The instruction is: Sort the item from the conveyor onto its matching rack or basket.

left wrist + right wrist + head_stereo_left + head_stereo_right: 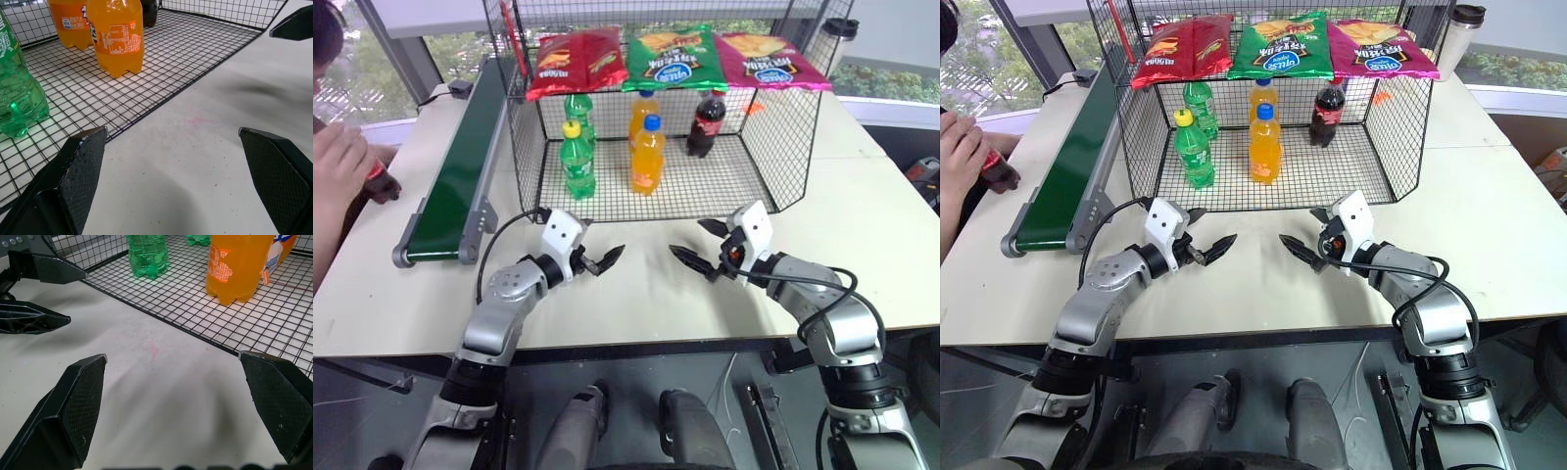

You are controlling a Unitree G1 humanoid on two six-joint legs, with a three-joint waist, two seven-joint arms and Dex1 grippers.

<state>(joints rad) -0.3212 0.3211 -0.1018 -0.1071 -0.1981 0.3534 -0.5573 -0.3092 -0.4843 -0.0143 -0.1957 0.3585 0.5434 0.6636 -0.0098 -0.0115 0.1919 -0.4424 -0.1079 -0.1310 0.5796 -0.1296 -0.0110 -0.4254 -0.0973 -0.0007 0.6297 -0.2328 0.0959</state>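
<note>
The white table (636,294) carries a wide black wire basket (783,147) at its far middle, with three snack bags lying on the mesh top shelf and bottles standing on the mesh floor: two green soda bottles (577,160) on the left, two orange soda bottles (648,155) in the middle, and one cola bottle already in place (706,122) on the right. Along the basket's left side runs the dark green conveyor (460,176), its belt bare as far as can be seen. The task's own cola bottle (380,183), dark with a red label, is not yet on the belt: it sits at the far left edge of the scene, held in a person's hand (342,162) just beside the conveyor's near end. The left gripper (605,257) and the right gripper (697,245) hover over the bare table in front of the basket, pointing toward each other, both with their jaws spread wide and holding nothing. The step in hand appears to be waiting for the item to arrive. The next move likely calls for the left arm, the nearer one, to swing out to the belt once the bottle stands there, close on its body, and carry it to the basket's right side beside the matching cola, clear of the orange bottles.
</note>
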